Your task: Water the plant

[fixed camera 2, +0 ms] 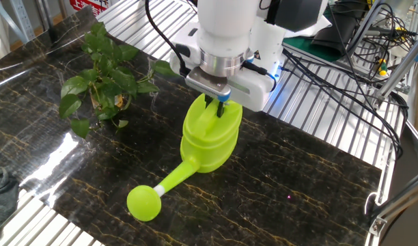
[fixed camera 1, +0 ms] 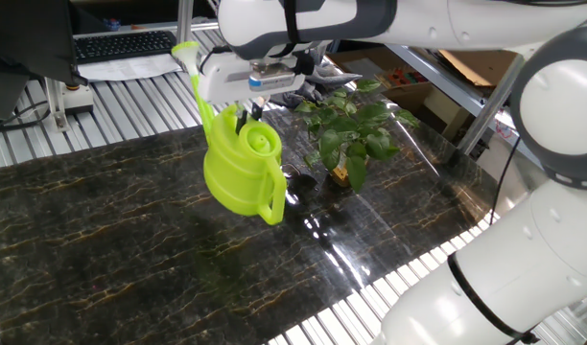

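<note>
Fingers [fixed camera 1: 244, 117] clamped on lime-green watering can [fixed camera 1: 239, 171], hanging above dark table [fixed camera 1: 111, 240], beside plant [fixed camera 1: 356, 134].

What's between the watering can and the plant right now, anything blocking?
Nothing visible. The gripper holds the watering can by its top, off to one side of the plant. Only bare dark tabletop lies between them. The spout head points away from the plant, so the can needs swinging round.

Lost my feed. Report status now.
Gripper shut on watering can handle, can held above the table. Spout rose pointing away from plant. Nothing between them.
</note>
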{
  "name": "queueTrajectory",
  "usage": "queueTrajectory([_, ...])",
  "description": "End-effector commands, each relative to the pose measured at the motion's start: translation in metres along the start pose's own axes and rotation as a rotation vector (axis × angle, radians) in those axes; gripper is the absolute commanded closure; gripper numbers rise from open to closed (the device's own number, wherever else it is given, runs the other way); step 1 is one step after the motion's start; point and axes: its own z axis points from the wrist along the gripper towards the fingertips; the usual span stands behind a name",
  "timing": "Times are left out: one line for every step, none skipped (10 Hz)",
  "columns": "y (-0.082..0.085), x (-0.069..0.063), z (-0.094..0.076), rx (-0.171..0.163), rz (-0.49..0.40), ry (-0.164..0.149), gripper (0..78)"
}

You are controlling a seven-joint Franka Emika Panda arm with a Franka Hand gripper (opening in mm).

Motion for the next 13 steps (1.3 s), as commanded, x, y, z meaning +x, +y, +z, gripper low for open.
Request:
queueTrajectory([0.004, -0.038, 0.016, -0.017, 0.002, -0.091, 76.4])
queueTrajectory([0.003, -0.045, 0.018, -0.015, 0.000, -0.094, 76.4])
queueTrajectory([0.003, -0.049, 0.022, -0.016, 0.002, -0.105, 76.4])
queueTrajectory([0.003, -0.049, 0.023, -0.016, 0.004, -0.108, 76.4])
queueTrajectory([0.003, -0.051, 0.032, -0.009, 0.007, -0.110, 76.4])
queueTrajectory([-0.007, -0.047, 0.044, -0.010, -0.006, -0.109, 76.4])
queueTrajectory([-0.012, -0.044, 0.048, -0.010, -0.015, -0.106, 76.4])
queueTrajectory([-0.023, -0.036, 0.054, -0.005, -0.016, -0.079, 76.4])
queueTrajectory([-0.025, -0.030, 0.057, 0.006, -0.012, -0.076, 76.4])
queueTrajectory([-0.024, -0.025, 0.059, 0.013, -0.003, -0.070, 76.4])
queueTrajectory([-0.024, -0.022, 0.060, 0.017, 0.000, -0.066, 76.4])
queueTrajectory([-0.023, -0.020, 0.060, 0.018, 0.004, -0.056, 76.4])
queueTrajectory([-0.023, -0.021, 0.060, 0.019, -0.001, -0.031, 76.4])
